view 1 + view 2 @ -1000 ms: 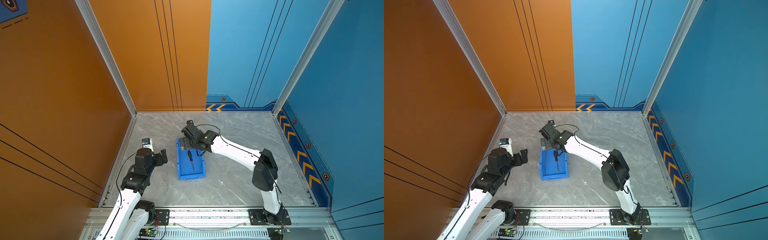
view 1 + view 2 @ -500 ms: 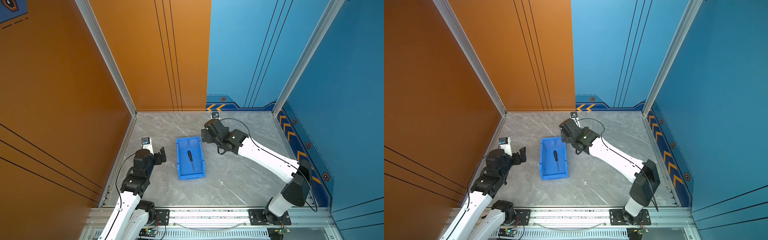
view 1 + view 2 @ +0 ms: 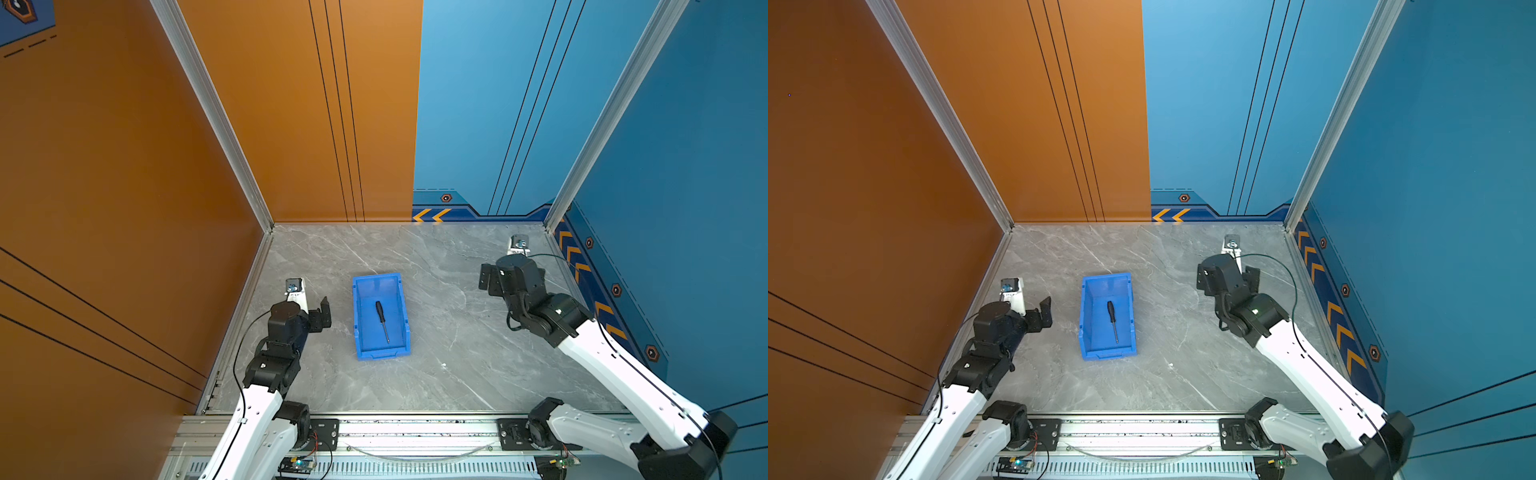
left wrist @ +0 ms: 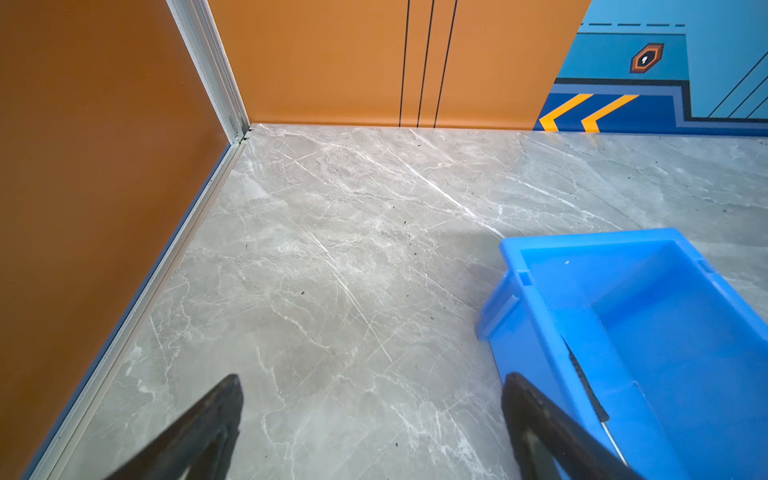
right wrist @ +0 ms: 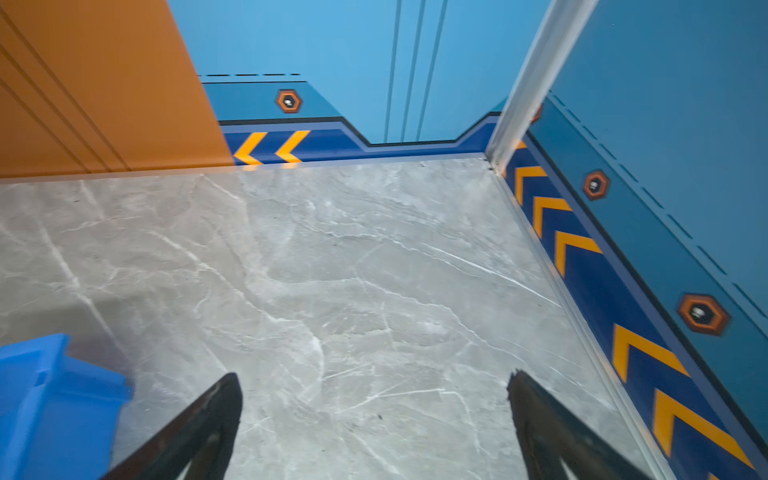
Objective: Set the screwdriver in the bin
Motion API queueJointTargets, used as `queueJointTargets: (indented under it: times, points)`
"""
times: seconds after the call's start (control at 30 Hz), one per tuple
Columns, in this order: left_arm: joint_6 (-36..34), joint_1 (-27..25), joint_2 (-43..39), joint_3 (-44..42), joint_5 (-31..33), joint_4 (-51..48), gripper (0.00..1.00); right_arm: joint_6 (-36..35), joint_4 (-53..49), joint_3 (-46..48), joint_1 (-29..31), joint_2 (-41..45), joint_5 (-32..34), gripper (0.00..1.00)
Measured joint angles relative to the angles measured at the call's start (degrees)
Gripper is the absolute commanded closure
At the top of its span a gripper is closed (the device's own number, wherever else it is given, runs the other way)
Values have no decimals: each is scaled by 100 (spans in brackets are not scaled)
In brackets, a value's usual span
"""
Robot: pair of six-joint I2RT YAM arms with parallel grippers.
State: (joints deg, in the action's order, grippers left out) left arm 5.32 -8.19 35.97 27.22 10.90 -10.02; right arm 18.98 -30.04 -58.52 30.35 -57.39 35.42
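**Both top views.** The screwdriver lies flat and lengthwise on the floor of the blue bin, touched by neither arm. It looks to have been laid along the bin's long axis so that it fits. The bin stands on the grey marbled surface, just beside the left end effector and well apart from the right end effector. By this layout the task appears complete, with both arms clear of the bin.

**Left wrist view.** The left end effector has its jaws spread wide and holds nothing. Only bare surface lies between them. The bin sits just past one fingertip, and the screwdriver's black handle shows inside it.

**Right wrist view.** The right end effector is fully spread and empty. One corner of the bin shows off to the side of one finger.
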Motion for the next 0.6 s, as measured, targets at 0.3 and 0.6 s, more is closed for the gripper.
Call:
queueJointTargets:
  times: [0.3,0.6]
  points:
    - [-122,214,42,-282,-59,299,2,-872,1360,2708,-1132,2337,-892,0]
    - [181,262,258,-831,-146,918,2,-1156,2271,3805,-1637,2494,-1539,0]
